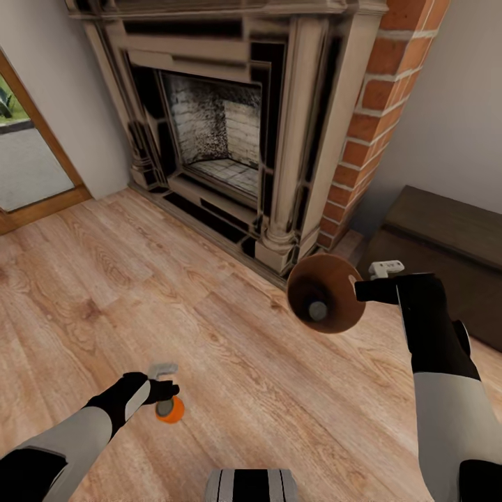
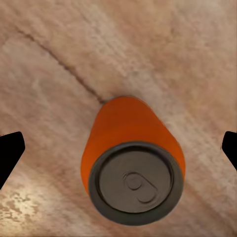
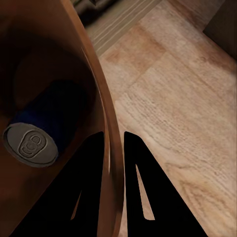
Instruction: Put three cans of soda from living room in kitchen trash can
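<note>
Two soda cans on record, third unaccounted for. Setting: living room, light wood plank floor (image 1: 230, 335), fireplace (image 1: 230, 132) with brick chimney side (image 1: 380, 118), dark low cabinet (image 1: 446, 244) by the wall.

Item 1: orange can (image 1: 170, 409), upright on the floor, silvery-dark top facing up. Left gripper (image 1: 164, 380) hovers directly above it; in the left wrist view the can (image 2: 133, 173) sits between the two black fingertips (image 2: 10, 153), which stand wide apart and clear of it. Jaws released, nothing gripped.

Item 2: blue can (image 3: 47, 131), standing inside the trash can (image 1: 326, 293).

Item 3: trash can, brown inside, carried off the floor and held upright, its mouth facing up. Right gripper (image 1: 376, 287) is clenched on the rim, one finger inside the wall, one outside (image 3: 140, 182).

Risks, as judged: tipping the bin may let the blue can roll out; a descent off-centre may knock the orange can over and send it rolling; a thin rim pinch may slip under load.
</note>
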Motion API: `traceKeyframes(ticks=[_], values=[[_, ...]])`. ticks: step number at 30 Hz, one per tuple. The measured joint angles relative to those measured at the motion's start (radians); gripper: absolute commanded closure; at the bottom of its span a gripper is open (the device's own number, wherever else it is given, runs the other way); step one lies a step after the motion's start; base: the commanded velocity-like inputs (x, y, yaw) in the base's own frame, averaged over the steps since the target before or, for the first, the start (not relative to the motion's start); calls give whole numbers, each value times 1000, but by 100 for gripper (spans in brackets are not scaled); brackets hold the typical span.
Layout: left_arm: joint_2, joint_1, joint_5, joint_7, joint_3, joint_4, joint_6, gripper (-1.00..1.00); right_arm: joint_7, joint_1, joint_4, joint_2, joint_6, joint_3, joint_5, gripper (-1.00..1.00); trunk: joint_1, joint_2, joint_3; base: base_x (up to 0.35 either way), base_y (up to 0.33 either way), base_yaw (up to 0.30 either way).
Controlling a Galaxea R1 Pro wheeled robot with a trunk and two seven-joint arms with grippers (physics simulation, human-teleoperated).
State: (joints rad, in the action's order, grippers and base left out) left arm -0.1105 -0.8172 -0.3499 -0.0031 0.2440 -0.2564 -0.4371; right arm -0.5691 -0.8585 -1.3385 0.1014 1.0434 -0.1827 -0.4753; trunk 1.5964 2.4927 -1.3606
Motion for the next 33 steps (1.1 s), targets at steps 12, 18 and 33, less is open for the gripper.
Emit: traceKeyframes(ticks=[12,18,33], values=[[0,4,-1,0,0,0,-1,-100,0,-3,1,0,1,3,2,100,9,10,-64,0,0,0],[0,4,-1,0,0,0,-2,-100,1,-19,1,-3,-2,4,-5,100,10,10,-85,0,0,0],[0,4,-1,0,0,0,-1,100,1,-25,1,-5,-1,43,-2,100,10,11,-100,0,0,0]])
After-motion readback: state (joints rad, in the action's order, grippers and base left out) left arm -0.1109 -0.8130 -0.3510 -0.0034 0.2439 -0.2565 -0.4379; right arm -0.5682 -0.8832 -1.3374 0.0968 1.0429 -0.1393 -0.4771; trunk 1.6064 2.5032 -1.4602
